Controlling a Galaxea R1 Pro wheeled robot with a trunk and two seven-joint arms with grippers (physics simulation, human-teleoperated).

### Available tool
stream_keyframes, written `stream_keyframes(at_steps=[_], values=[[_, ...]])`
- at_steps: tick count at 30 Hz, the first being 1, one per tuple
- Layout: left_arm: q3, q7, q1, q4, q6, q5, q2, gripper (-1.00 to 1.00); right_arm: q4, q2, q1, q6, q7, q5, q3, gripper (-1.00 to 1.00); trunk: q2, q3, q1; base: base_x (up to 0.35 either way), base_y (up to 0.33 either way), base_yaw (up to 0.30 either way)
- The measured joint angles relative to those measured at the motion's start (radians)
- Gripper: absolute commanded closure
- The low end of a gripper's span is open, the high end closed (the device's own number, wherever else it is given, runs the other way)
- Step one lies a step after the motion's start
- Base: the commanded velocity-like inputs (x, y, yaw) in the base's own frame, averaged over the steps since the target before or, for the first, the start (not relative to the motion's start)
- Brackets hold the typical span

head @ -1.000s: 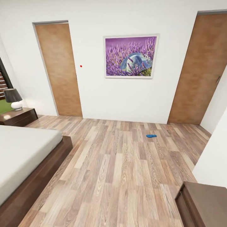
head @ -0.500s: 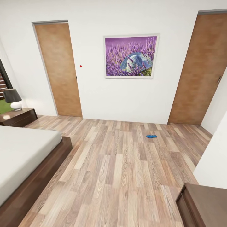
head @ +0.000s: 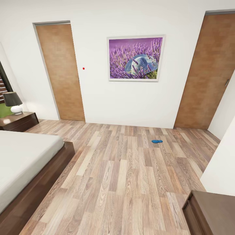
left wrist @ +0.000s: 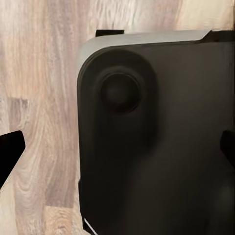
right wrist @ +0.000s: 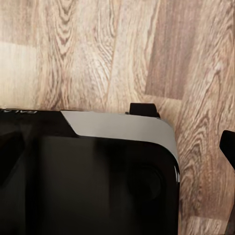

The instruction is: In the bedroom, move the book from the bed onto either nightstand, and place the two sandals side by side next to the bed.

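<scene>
- Both wrist cameras look down past the robot's dark base [left wrist: 156, 147] at the wood floor [head: 130, 182].
- Left gripper [left wrist: 117, 149] fingertips sit wide apart, holding nothing; the right gripper's spread cannot be told.
- One blue sandal [head: 157, 141] lies on the floor, well apart from the bed [head: 23, 156].
- The nightstand [head: 18, 120] stands beside the bed.

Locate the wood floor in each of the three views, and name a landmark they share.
Head view: the wood floor spreads from the far wall to the near edge, between the bed and a dark cabinet.
Left wrist view: pale planks beside the robot's dark base.
Right wrist view: planks above the base.
Shared landmark: the plank grain.
</scene>
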Motion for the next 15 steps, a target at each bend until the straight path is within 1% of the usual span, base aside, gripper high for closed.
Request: stream_keyframes(at_steps=[4, 8, 10, 13, 14, 15], values=[[0.000, 0.001, -0.020, -0.018, 0.002, 0.002, -0.001, -1.00, -0.003, 0.004, -0.028, 0.001, 0.001, 0.001, 0.002, -1.00, 0.000, 0.000, 0.000, 0.002, 0.000, 0.000], [0.001, 0.005, -0.058, -0.031, 0.004, 0.008, -0.001, -1.00, -0.004, 0.007, -0.064, 0.002, -0.002, 0.008, 0.020, -1.00, 0.000, 0.000, 0.000, 0.000, 0.000, 0.000], [0.001, 0.007, -0.080, -0.034, 0.005, 0.022, 0.000, -1.00, -0.005, 0.008, -0.082, 0.003, -0.005, 0.017, 0.032, -1.00, 0.000, 0.000, 0.000, 0.000, 0.000, 0.000], [0.002, 0.009, -0.122, -0.037, 0.006, 0.063, 0.002, -1.00, -0.005, 0.012, -0.106, 0.004, -0.006, 0.029, 0.045, -1.00, 0.000, 0.000, 0.000, 0.000, 0.000, 0.000], [0.002, 0.009, -0.122, -0.037, 0.006, 0.063, 0.002, -1.00, -0.005, 0.012, -0.107, 0.004, -0.006, 0.029, 0.045, -1.00, 0.000, 0.000, 0.000, 0.000, 0.000, 0.000], [0.001, 0.009, -0.135, -0.037, 0.006, 0.078, 0.002, -1.00, -0.005, 0.014, -0.114, 0.004, -0.007, 0.033, 0.047, -1.00, 0.000, 0.000, 0.000, 0.000, 0.000, 0.000]])
